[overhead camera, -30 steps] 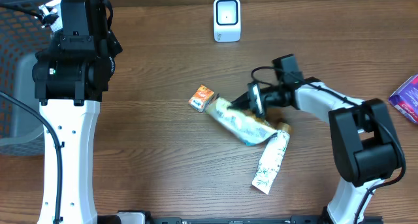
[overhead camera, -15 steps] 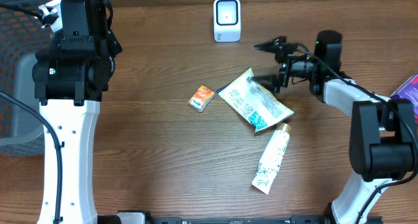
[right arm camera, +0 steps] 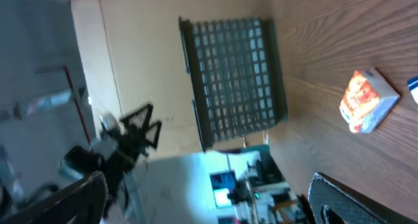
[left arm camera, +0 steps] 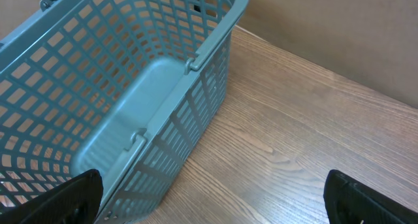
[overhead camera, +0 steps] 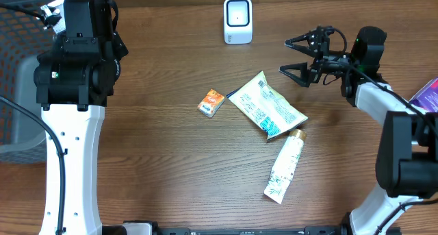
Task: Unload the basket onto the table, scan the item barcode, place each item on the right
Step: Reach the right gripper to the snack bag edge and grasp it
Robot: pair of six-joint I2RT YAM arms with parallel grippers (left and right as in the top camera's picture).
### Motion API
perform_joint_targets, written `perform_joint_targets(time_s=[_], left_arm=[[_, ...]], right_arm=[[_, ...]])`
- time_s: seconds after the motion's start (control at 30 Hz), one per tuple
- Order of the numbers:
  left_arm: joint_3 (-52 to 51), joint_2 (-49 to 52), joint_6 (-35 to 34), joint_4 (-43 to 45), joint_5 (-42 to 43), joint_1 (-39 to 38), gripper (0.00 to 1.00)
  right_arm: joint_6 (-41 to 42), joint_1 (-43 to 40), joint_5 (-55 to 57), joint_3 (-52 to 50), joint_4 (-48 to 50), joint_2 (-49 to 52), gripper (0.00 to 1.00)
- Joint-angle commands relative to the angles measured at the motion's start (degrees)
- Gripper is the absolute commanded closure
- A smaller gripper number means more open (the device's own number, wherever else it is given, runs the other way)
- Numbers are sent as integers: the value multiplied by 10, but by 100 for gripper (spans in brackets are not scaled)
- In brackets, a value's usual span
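End effector (overhead camera: 283, 55) on right arm wide open, holding nothing

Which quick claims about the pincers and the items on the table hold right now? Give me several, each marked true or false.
1. The right pincer is open and empty. True.
2. The packet hangs from the right pincer. False: it lies flat on the table, apart from that pincer.
3. The small orange box lies just left of the packet in the overhead view. True.
4. The tube is inside the basket. False: it lies on the table, on the robot's side of the packet.
5. The left pincer is shut. False: it is wide open, beside the basket.
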Motion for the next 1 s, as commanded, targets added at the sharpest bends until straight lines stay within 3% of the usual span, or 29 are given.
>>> perform_joint_targets(time_s=[0.0,0.07,0.2,0.43,0.47,0.63,0.73,0.87,0.97], left_arm=[[6,3,-4,0,-7,2,0],[6,3,-4,0,-7,2,0],[6,3,-4,0,-7,2,0],[6,3,-4,0,-8,2,0],[6,3,-4,0,-7,2,0],[6,3,-4,0,-7,2,0],[6,3,-4,0,-7,2,0],[6,3,-4,0,-7,2,0],[6,3,-4,0,-7,2,0]], right_arm=[[30,-1,102,5,-18,-15,1],[42,-1,167,12,-69,-15,1],[-47,-2,329,53,-231,-25,1],[-317,0,639,221,-674,-111,1],[-409,3,729,281,-832,-157,0],[-565,-5,781,290,-998,-197,0],[-647,-16,692,260,-998,-196,0],[-741,-20,582,181,-884,-195,0],[-761,-20,539,119,-821,-195,0]])
